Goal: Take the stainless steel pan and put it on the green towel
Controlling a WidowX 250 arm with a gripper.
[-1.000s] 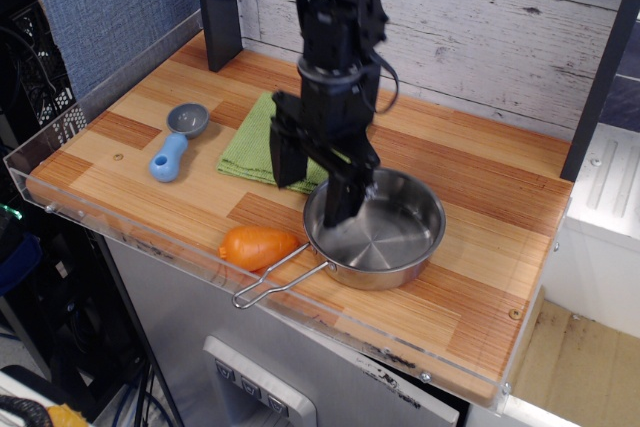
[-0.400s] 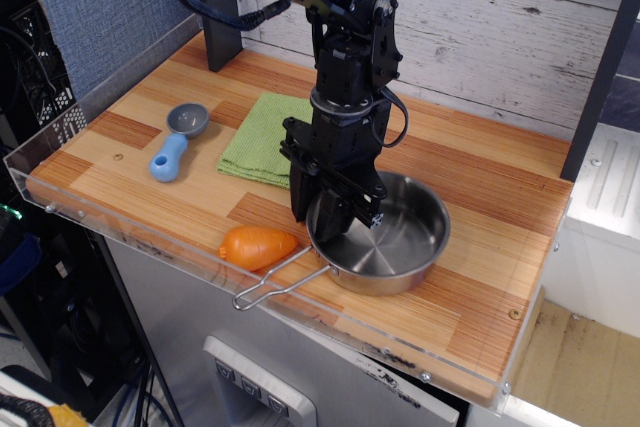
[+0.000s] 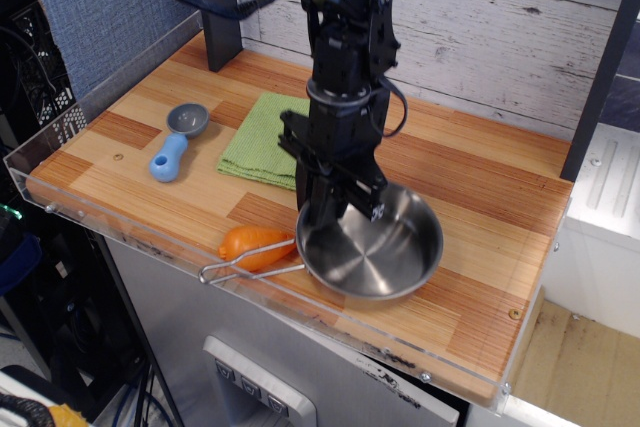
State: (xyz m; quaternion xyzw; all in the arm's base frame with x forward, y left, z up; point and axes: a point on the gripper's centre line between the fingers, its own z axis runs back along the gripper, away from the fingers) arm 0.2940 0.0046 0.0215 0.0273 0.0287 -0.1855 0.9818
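At the centre of the frame the black claw (image 3: 335, 209) comes down from the arm that enters at the top, and its fingers are clenched on the upper-left rim of the stainless steel pan (image 3: 372, 245), one finger outside the wall and the other reaching inside the bowl. The pan sits just below and to the right of the claw, in the lower middle of the frame, and it is tilted: its far right rim stands higher than the near left side, so the shiny inside faces toward the lower left. Whether its underside touches the wooden surface (image 3: 470, 197) cannot be told from this view. The thin wire-loop handle (image 3: 240, 265) runs out from the pan toward the left, crossing in front of an orange carrot-shaped toy (image 3: 257, 245) that lies near the front edge of the surface, just left of the pan. The green towel (image 3: 262, 139) lies flat above and to the left of the pan, partly hidden behind the claw's body, and the pan does not rest on it. Further left, well apart from the pan, a grey-and-blue scoop (image 3: 177, 140) lies on the surface with its grey bowl toward the top of the frame.
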